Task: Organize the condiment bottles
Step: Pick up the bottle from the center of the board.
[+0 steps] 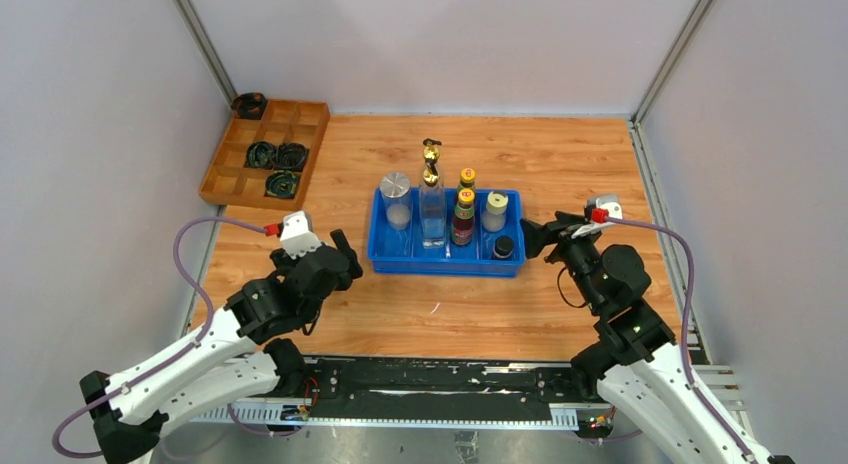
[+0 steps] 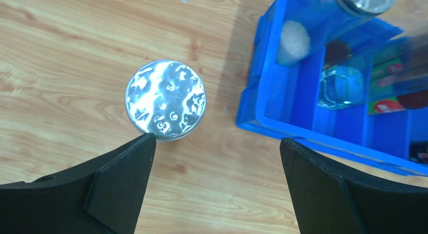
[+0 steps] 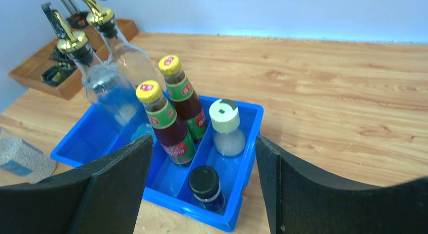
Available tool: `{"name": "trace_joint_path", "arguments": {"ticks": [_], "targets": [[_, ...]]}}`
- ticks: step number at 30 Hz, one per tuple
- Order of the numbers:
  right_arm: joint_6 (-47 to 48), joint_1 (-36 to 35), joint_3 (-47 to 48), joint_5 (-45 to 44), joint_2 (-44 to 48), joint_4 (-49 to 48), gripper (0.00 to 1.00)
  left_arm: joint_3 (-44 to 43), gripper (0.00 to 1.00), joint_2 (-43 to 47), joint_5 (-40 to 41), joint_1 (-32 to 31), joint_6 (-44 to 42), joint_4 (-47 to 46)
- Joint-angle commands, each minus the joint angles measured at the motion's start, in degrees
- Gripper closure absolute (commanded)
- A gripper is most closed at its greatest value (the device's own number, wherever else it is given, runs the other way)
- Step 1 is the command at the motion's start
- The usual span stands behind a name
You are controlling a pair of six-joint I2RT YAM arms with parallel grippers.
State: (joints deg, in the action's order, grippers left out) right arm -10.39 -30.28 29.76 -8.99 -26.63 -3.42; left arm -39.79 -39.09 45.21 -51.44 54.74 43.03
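From above, left gripper (image 1: 343, 249) and right gripper (image 1: 532, 234) flank the blue bin (image 1: 445, 267) of bottles (image 1: 463, 219). Left wrist: jaws spread, empty. A silver-lidded jar (image 2: 165, 99) stands on the table (image 2: 75, 42) beside the bin, off-centre, so centring before closing seems wise. Right wrist: jaws spread, empty.

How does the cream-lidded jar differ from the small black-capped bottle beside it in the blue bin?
The cream-lidded jar is taller than the black-capped bottle. The jar is clear with white contents; the bottle looks dark. The jar stands at the far end of their compartment, the bottle at the near end. Both stand upright in the right-end compartment of the blue bin.
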Motion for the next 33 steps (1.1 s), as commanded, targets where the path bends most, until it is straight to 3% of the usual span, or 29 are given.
{"name": "trace_joint_path", "arguments": {"ticks": [1,16,27,30,33], "targets": [[0.66,-0.08,1.25,1.86,0.18,6.93,0.21,1.34,0.0,-2.11,6.48,0.46,2.05,1.95],[-1.05,-0.12,-2.2,5.25,-2.66,1.49,0.2,-0.35,0.0,-10.04,13.76,1.0,0.32,3.67],[-0.55,-0.11,-3.72,4.93,-2.46,1.43,0.21,2.82,0.01,-13.57,9.6,7.63,-2.85,-5.25],[-0.58,-0.07,-4.02,5.13,-2.33,1.4,0.21,3.71,0.09,-13.77,7.96,9.49,-4.17,-7.05],[-0.55,-0.12,-4.2,4.91,-2.22,1.4,0.21,4.02,0.24,-13.82,6.79,10.04,-5.17,-8.0]]}}
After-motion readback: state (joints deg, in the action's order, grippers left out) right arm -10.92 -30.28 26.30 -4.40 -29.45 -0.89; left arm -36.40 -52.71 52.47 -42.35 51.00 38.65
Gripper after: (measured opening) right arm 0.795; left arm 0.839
